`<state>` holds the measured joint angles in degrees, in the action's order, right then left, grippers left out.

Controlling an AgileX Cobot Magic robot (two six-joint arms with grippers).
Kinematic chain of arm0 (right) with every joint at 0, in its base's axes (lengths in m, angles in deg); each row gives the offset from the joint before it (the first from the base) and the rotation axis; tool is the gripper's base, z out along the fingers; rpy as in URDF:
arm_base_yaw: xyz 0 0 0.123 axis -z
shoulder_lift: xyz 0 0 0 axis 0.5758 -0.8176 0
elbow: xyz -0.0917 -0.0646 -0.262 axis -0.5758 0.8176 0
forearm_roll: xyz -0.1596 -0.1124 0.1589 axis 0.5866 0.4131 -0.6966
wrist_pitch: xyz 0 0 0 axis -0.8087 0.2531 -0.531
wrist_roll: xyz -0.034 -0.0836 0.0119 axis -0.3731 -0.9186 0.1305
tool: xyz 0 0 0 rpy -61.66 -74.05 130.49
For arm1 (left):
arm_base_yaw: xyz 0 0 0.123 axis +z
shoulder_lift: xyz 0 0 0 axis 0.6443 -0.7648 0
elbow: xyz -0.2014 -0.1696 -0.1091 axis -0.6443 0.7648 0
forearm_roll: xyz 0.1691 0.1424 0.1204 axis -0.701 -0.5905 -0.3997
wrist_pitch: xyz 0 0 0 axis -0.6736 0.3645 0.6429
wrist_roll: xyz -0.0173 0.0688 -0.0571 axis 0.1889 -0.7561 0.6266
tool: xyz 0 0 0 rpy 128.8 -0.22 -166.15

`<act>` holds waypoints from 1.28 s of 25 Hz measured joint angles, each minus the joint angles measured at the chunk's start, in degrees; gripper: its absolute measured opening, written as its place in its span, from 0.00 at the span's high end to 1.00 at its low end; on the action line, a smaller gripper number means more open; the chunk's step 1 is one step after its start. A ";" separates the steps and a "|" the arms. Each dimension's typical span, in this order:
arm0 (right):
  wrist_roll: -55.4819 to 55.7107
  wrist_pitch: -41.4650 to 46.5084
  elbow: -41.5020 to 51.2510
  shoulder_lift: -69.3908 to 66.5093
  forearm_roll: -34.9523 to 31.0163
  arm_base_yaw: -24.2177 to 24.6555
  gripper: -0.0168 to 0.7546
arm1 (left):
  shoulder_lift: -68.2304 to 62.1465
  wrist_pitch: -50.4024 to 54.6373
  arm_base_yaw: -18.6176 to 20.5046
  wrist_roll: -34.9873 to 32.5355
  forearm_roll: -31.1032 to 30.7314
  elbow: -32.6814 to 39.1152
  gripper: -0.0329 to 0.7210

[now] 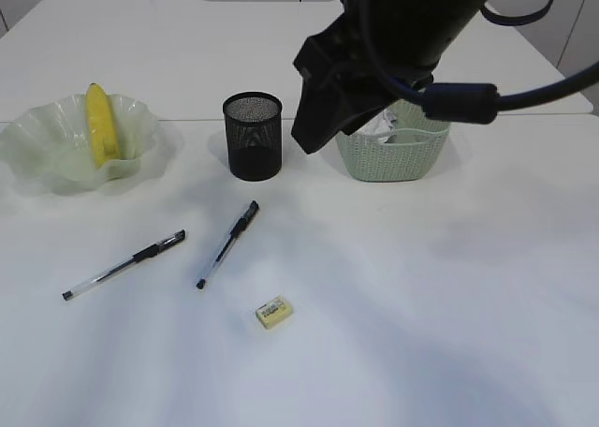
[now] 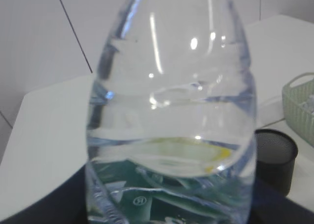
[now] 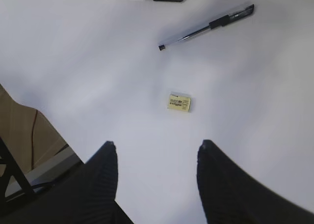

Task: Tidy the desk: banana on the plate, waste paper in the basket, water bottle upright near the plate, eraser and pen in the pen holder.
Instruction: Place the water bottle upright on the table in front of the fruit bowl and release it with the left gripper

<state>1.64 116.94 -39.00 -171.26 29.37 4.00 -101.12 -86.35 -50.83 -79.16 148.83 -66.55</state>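
Water bottle in left claw, off desk

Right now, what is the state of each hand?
Left hand: holding the water bottle; the hand itself is hidden.
Right hand: open, empty, above the desk.

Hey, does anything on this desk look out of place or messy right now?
Yes: two pens and the eraser lie loose on the desk, outside the pen holder. The banana sits in the plate. Nothing looks spilled or damaged.
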 joint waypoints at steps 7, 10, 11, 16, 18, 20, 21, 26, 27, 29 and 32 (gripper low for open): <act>4.47 -0.49 1.95 0.00 10.35 0.00 0.47 | 0.77 3.24 4.87 0.78 0.00 6.10 0.44; 5.47 -1.05 4.05 -0.12 11.50 1.19 0.47 | 0.86 5.04 5.35 1.77 -0.22 6.83 0.44; 5.72 -1.22 4.66 -0.12 11.50 1.73 0.47 | 0.86 5.18 5.46 2.04 -0.22 6.94 0.44; 6.83 -1.67 7.57 -0.12 11.83 6.14 0.47 | 0.86 5.72 6.09 4.46 -0.34 6.94 0.44; 7.24 -1.80 8.35 -0.12 11.83 8.06 0.47 | 0.86 5.79 6.19 5.15 -0.34 6.94 0.44; 7.72 -1.92 8.76 -0.12 11.83 9.82 0.47 | 0.86 5.79 6.19 5.69 -0.34 6.94 0.44; 7.87 -2.06 9.34 0.11 11.83 10.45 0.47 | 0.86 5.84 6.21 5.96 -0.34 6.94 0.44; 8.26 -3.88 14.31 4.05 12.06 11.77 0.47 | 0.86 6.06 6.31 6.81 -0.34 6.94 0.44; 8.65 -4.67 16.16 5.44 12.06 11.77 0.47 | 0.86 6.06 6.31 6.85 -0.34 6.94 0.44; 9.34 -7.03 19.91 8.59 12.06 11.77 0.47 | 0.86 6.06 6.31 6.94 -0.34 6.94 0.44; 10.79 -9.85 25.31 12.66 12.28 11.77 0.47 | 0.86 6.10 6.31 7.34 -0.34 6.94 0.44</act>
<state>12.43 107.09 -13.69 -158.60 41.65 15.77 -100.25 -80.25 -44.52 -71.82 148.50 -59.61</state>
